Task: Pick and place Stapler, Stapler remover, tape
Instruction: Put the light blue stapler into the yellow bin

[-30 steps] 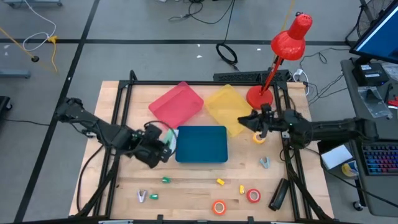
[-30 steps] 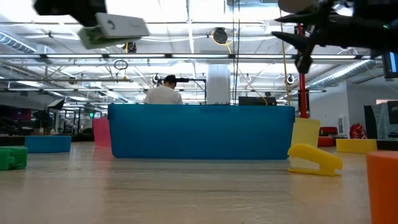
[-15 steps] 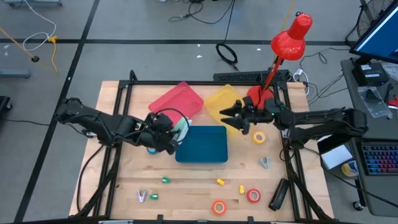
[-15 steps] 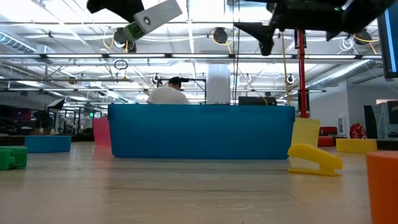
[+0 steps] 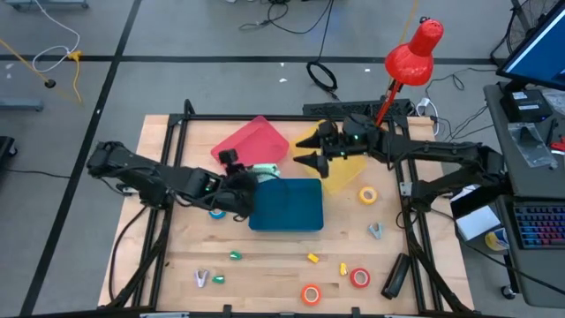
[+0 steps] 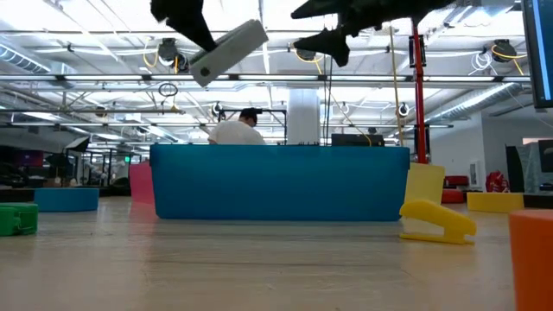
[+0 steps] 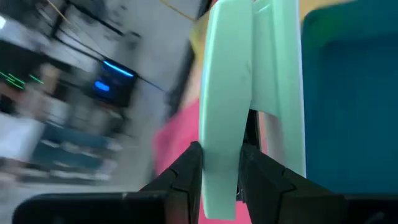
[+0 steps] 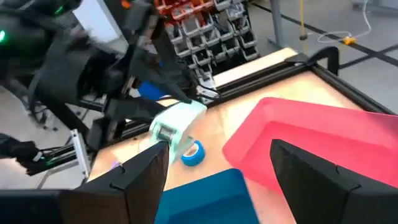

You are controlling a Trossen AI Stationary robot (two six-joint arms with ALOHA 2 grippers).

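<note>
My left gripper [image 5: 244, 183] is shut on a pale green stapler [image 5: 261, 172] held high over the far left corner of the blue tray [image 5: 287, 208], next to the red tray [image 5: 252, 141]. The low view shows the stapler [image 6: 229, 52] tilted in the air. My right gripper [image 5: 302, 159] hangs open and empty above the yellow tray's [image 5: 335, 163] left edge, pointing at the stapler. Tape rolls lie flat on the table: blue [image 5: 216, 213], yellow [image 5: 367, 194], red [image 5: 359, 278], orange [image 5: 311, 294]. Stapler removers [image 5: 377, 230] [image 5: 202, 279] lie near the front. My left gripper pinches the stapler's body [image 7: 221, 177] between its two fingers [image 7: 185, 177], near one end. The rest of the stapler reaches out beyond the fingertips. It is lifted clear of table and trays and tilted, its free end [image 6: 255, 34] higher than the held end.
A black stapler [image 5: 395, 276] lies at the front right. Small green [image 5: 236, 256] and yellow [image 5: 312, 258] bits sit on the front strip. A red lamp [image 5: 410, 53] stands at the far right corner. A black frame borders the table; a person stands in the room beyond.
My right gripper has opened and swung from beside the yellow tape toward the far left, across the yellow tray and toward the stapler. My left gripper has carried the stapler toward the far edge and right, and the stapler has tipped from level to slanting, free end up.
</note>
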